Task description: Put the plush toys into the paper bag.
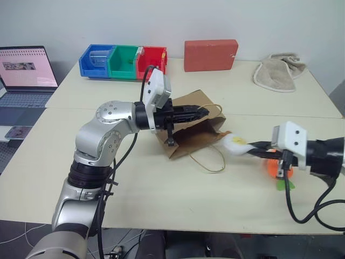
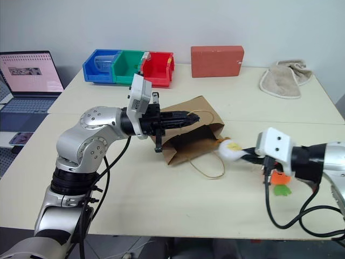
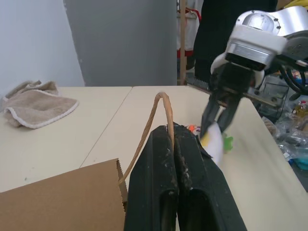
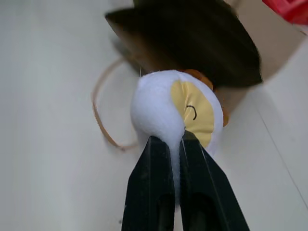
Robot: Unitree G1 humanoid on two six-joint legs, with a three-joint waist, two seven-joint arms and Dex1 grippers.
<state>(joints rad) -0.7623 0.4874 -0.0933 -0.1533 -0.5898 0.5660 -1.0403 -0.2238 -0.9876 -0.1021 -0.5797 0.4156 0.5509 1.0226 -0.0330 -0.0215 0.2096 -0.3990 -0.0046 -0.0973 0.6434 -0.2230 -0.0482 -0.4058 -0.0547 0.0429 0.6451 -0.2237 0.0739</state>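
Insertion of the egg toy is the step in hand. Right gripper is clenched on the white fabric of the egg toy and carries it just beside the mouth of the paper bag, which lies on its side on the table. Left gripper is clenched on the upper twine handle, lifting the mouth open. Keep that handle raised and drive the egg toy well inside the bag before letting go. The carrot toy lies on the table on the far side of the right gripper from the bag, still outside it. No brand, label or legible writing is visible on the bag or toys.
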